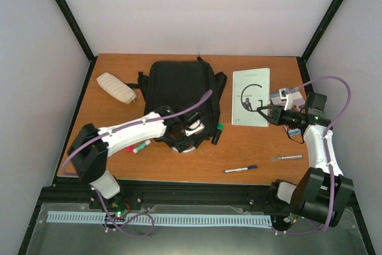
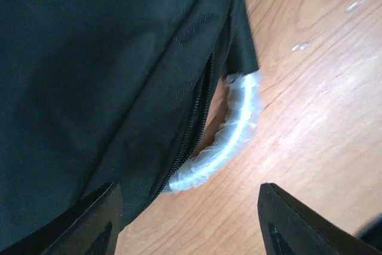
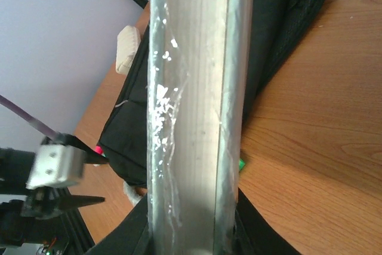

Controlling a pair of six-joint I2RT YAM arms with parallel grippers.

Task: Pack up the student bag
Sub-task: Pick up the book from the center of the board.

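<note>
The student bag (image 1: 179, 88), a large black backpack, lies flat mid-table. My left gripper (image 1: 190, 132) hovers at its near edge. In the left wrist view the left gripper (image 2: 188, 222) is open over the bag's silvery plastic-wrapped handle (image 2: 230, 135) and zipper (image 2: 194, 123). A white plastic-wrapped book (image 1: 250, 95) sits right of the bag. My right gripper (image 1: 267, 111) is shut on its near right edge. In the right wrist view the book (image 3: 191, 106) fills the gap between the right gripper's (image 3: 192, 234) jaws.
A cream pouch (image 1: 116, 88) lies at the back left. A green-capped marker (image 1: 217, 132) and a pink marker (image 1: 138, 146) lie by the bag's near edge. A blue pen (image 1: 240, 169) and a pale pen (image 1: 286, 157) lie near the front edge.
</note>
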